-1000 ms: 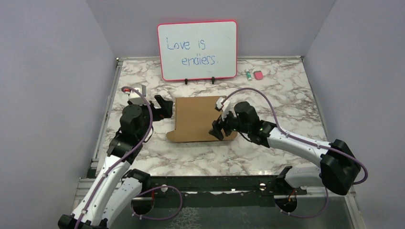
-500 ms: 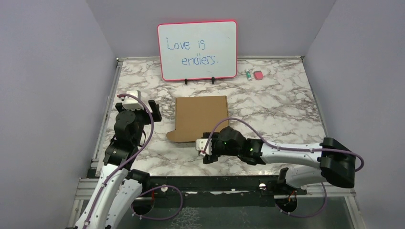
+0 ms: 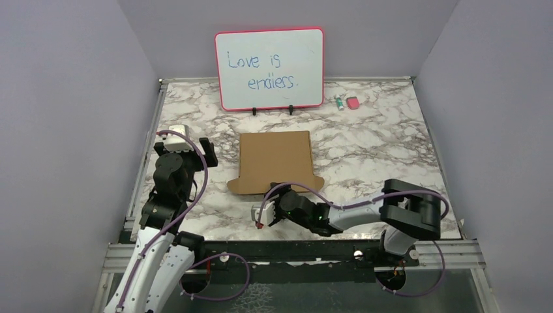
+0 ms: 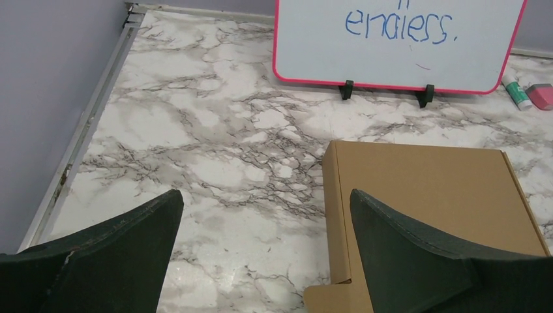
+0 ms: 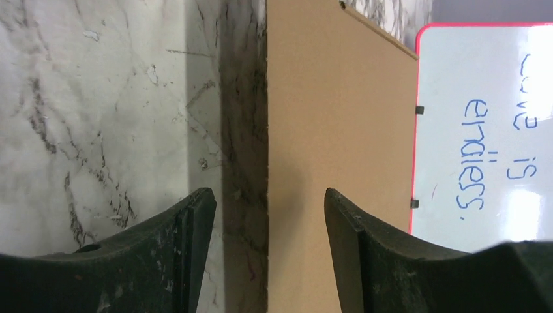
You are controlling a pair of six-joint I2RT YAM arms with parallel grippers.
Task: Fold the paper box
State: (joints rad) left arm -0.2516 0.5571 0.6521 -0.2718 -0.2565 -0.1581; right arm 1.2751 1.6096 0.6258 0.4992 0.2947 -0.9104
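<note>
The box (image 3: 274,156) looks almost done to me. It lies flat on the bench (image 3: 372,143), about in the middle, just in front of the whiteboard (image 3: 269,68). Its brown lid is down and the top looks smooth and shut. I can see no loose side flaps standing up. One wide flap with round corners sticks out along the near edge and hangs above the bench. I think that flap is the part that is left: it may need to be bent and tucked in so the lid locks, but I cannot see a slot for it from here. The left gripper (image 4: 265,194) hangs in the air to the left of the box, with its two fingers spread wide and nothing between them. The right gripper (image 5: 267,193) is down low near the bench, just in front of the flap, turned on its side and pointing to the left. Its fingers are apart too and hold nothing. Neither one touches the box. The box sits straight, with its sides in line with the sides of the bench. Its back edge faces the whiteboard and its flap end points toward the robot. From above the lid looks nearly square, so I cannot tell for sure which side is longer. With the flap counted in, the long way runs from left to right.
</note>
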